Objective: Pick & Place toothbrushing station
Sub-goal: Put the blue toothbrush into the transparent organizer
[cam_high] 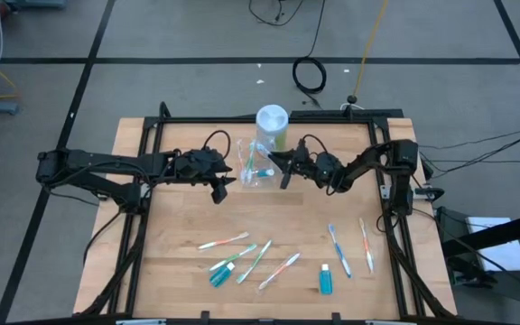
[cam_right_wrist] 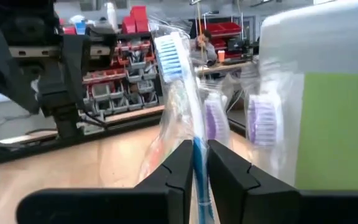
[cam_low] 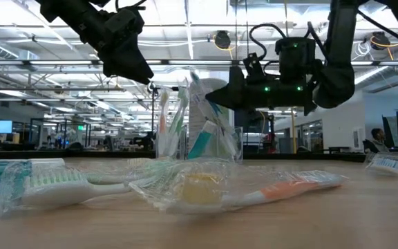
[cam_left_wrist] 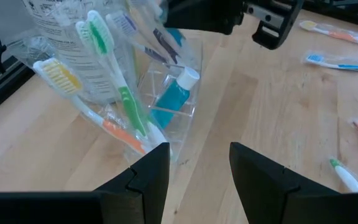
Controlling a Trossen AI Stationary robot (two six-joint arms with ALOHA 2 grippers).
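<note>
Right gripper (cam_right_wrist: 196,165) pinches blue-bristled wrapped toothbrush (cam_right_wrist: 178,81) over clear plastic cup (cam_high: 258,169), far centre; lower handle straight in, release gently. Left gripper (cam_left_wrist: 199,163) gapes empty just left.

Wooden table (cam_high: 188,217), black frame around edges. Far centre: clear plastic cup (cam_high: 258,170) standing, wrapped toothbrushes inside; white-lidded canister (cam_high: 272,126) just behind it. Near left-centre: cluster of wrapped toothbrushes (cam_high: 242,255) lying flat, blue tube (cam_high: 222,269) among them. Near right: two toothbrushes (cam_high: 350,246) side by side, second blue tube (cam_high: 325,279) near them.
</note>
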